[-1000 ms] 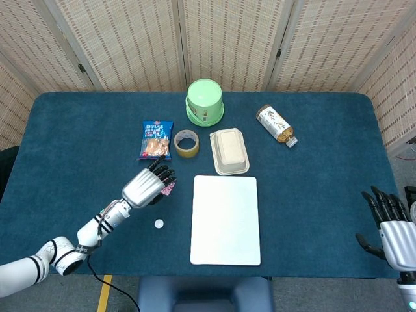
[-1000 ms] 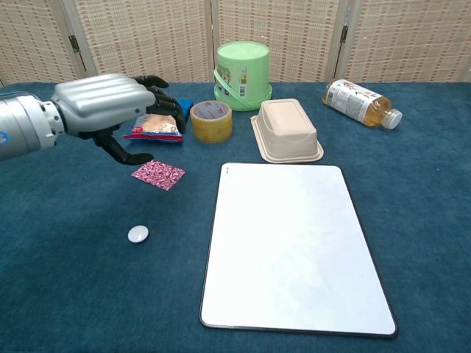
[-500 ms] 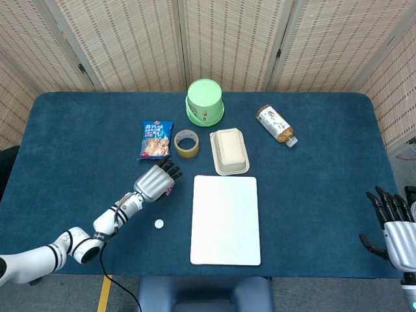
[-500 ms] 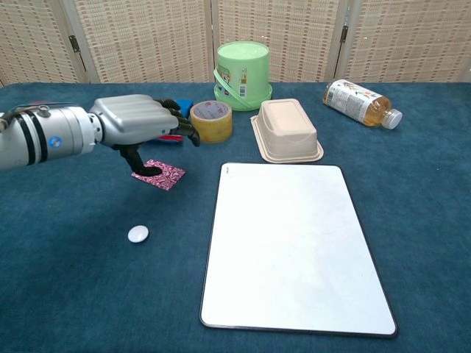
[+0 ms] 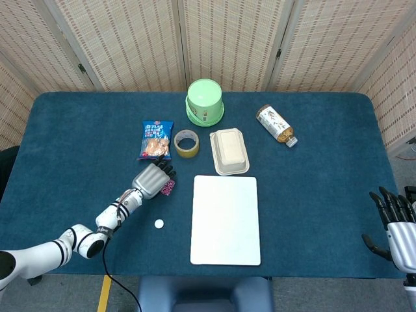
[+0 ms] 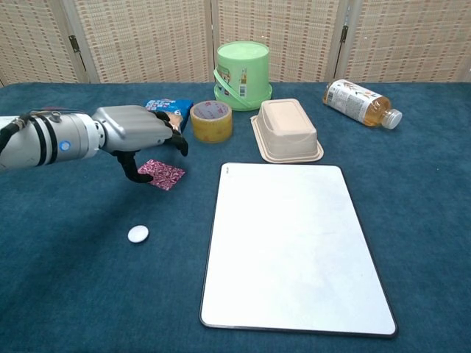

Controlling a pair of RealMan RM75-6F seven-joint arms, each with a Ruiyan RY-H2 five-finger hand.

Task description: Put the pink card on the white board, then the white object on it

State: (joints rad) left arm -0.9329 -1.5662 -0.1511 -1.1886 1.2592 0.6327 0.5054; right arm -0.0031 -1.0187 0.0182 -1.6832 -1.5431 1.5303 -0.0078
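Card first: the pink card (image 6: 163,174) is a small flat square, magenta with a fine pale speckle, lying on the tabletop (image 6: 66,287) turned like a diamond, one corner toward the white board (image 6: 291,246), well apart from its left edge. We see no clear long axis on it.

The left hand (image 6: 136,132) sits over the card's left corner, palm down, fingers curled downward, thumb tip at the card's edge. We cannot tell whether it actually pinches the card or only touches it.

The white object (image 6: 137,234) is a small round disc, flat on the tabletop, nearer the camera than the card and apart from it and the board.

The white board is a rounded rectangle, dark-rimmed, its long axis running away from us in the chest view.

The right hand (image 5: 395,221) shows at the head view's right edge, fingers apart, holding nothing.

The snack bag (image 5: 155,138) carries print too small for us to read.
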